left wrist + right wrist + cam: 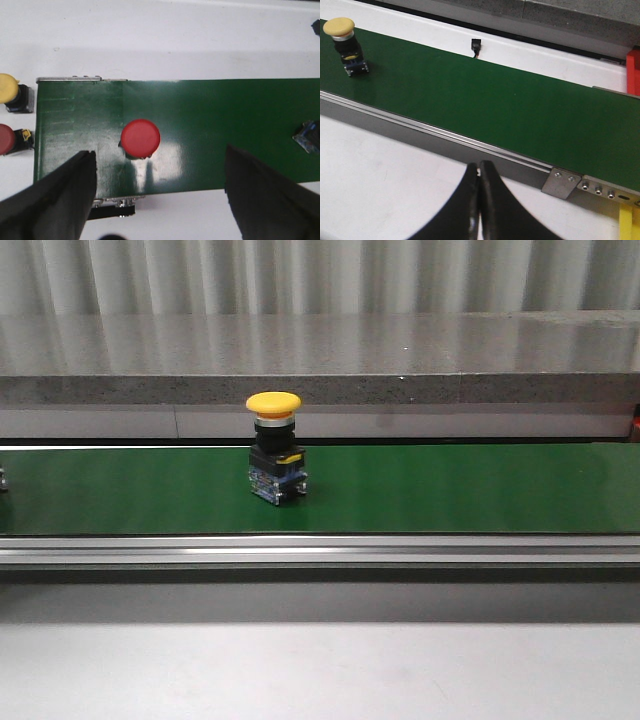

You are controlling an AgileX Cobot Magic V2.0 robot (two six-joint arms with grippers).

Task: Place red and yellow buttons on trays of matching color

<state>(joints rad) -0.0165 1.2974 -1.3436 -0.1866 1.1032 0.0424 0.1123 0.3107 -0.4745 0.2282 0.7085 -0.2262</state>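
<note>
A yellow button (pixel 274 403) on a black and blue base stands upright on the green belt (pixel 450 490); it also shows in the right wrist view (pixel 340 27). A red button (pixel 140 138) stands on the belt near its end in the left wrist view. My left gripper (pixel 160 197) is open and empty above the belt's edge, with the red button just beyond the gap between its fingers (pixel 60 197). My right gripper (pixel 480 170) is shut and empty over the white table, short of the belt's rail. A red edge (pixel 633 72), perhaps the red tray, shows beyond the belt.
Off the belt's end lie another yellow button (pixel 9 89) and another red button (pixel 6 139) on the white table. A blue-based part (pixel 307 136) sits on the belt. A small black sensor (pixel 476 46) stands behind the belt. A yellow strip (pixel 625 222) shows below the rail bracket (pixel 561 182).
</note>
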